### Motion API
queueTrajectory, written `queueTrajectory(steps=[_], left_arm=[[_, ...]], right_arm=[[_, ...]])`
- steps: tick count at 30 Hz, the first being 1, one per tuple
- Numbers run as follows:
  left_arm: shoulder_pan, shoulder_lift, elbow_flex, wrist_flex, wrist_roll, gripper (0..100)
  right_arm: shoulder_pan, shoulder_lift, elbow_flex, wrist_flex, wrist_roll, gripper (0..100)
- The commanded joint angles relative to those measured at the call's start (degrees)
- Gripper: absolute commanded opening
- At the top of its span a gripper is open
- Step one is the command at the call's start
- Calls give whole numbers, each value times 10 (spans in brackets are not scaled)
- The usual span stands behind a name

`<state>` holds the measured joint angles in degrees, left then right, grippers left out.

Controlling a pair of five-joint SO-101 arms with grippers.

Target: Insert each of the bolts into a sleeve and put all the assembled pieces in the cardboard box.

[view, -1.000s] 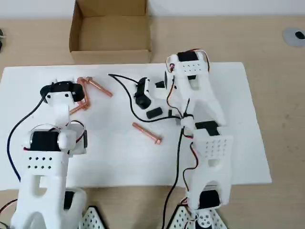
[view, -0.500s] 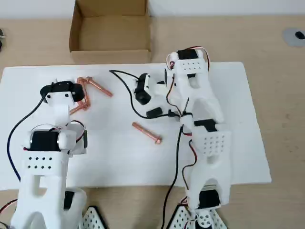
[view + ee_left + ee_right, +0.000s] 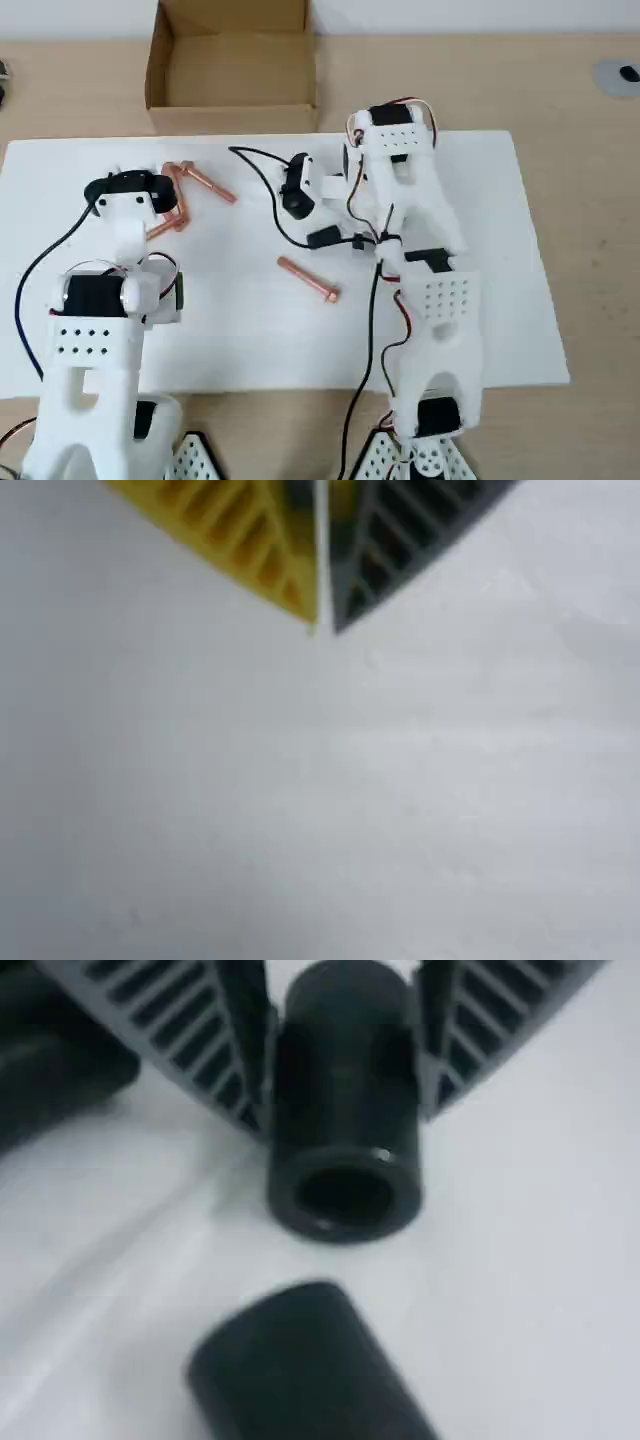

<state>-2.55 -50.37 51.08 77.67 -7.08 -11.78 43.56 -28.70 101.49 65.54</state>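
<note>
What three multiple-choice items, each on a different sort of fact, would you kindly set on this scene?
1. The sleeve in the right gripper is:
A. black
B. copper
C. white

2. The lone bolt lies:
A. in a gripper
B. inside a sleeve
C. on the white mat

3. The left gripper is:
A. wide open
B. shut, with nothing in it
C. shut on a bolt

Answers:
1 A: the right wrist view shows a black tube between the fingers.
2 C: the high view shows it bare on the mat, apart from both grippers.
3 B: in the left wrist view the fingertips meet over bare mat.
</note>
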Motion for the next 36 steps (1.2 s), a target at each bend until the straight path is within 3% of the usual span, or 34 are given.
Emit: queueTrajectory(steps=[1,13,17,20,30,36], left_arm=[[6,-12,-9,4,-5,10],[6,-12,-9,4,-5,10],[6,-12,-9,4,-5,10],[6,-12,-9,4,-5,10],[6,-12,-10,4,-5,10],[6,-12,-10,3,-4,10]], right_arm=[[-14,7,34,8,-2,98],[11,7,25,-9,-23,94],[15,5,-9,-1,-38,11],[15,-10,-42,11,-50,11],[11,-224,10,11,-86,11],[11,-375,81,11,-166,11]])
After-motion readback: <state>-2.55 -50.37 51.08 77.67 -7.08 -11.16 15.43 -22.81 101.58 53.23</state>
